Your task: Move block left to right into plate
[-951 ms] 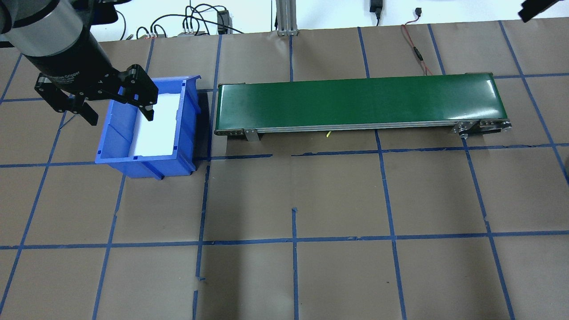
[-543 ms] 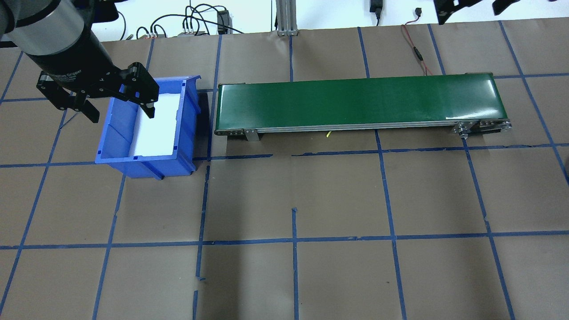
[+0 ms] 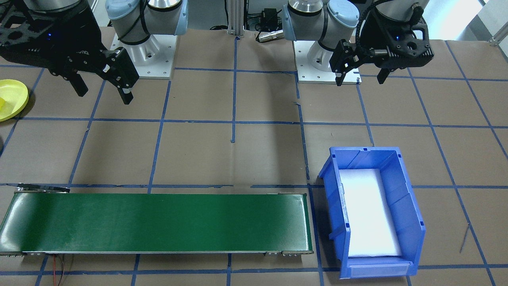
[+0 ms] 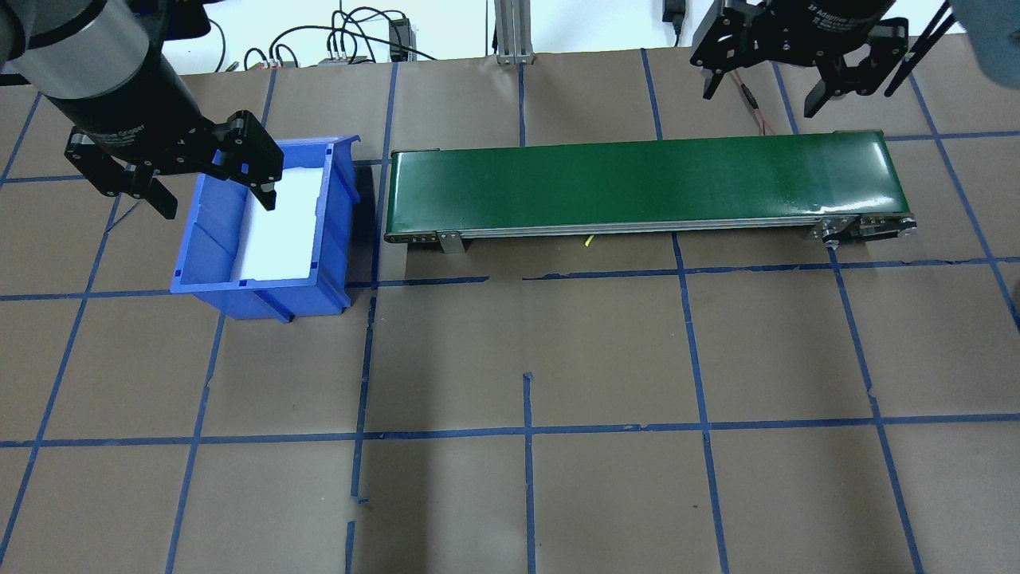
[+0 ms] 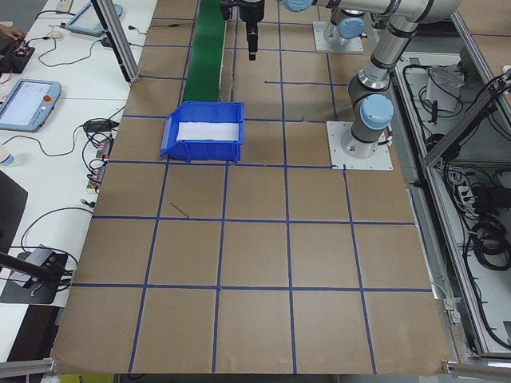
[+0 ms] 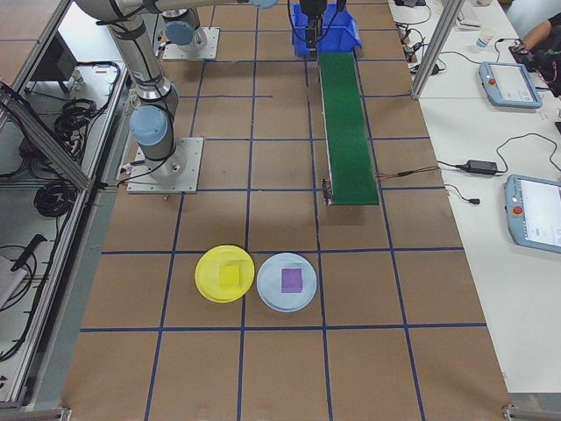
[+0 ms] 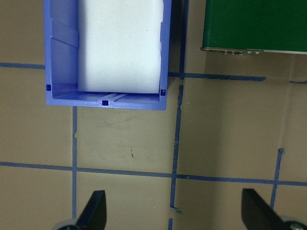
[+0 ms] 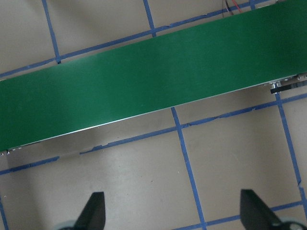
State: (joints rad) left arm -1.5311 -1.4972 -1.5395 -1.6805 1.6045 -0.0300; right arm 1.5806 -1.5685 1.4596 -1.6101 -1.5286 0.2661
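2 grippers hang open and empty on my feeds: the left gripper (image 4: 187, 186) above the blue bin (image 4: 267, 231), the right gripper (image 4: 765, 76) above the green conveyor (image 4: 645, 183). I see the yellow block (image 6: 230, 275) lying in the yellow plate (image 6: 210, 289), beside a light-blue plate (image 6: 286, 282) holding a purple block (image 6: 291, 280).

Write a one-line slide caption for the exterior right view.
Yellow plate holding a yellow block, beside a pale blue plate with a purple block.
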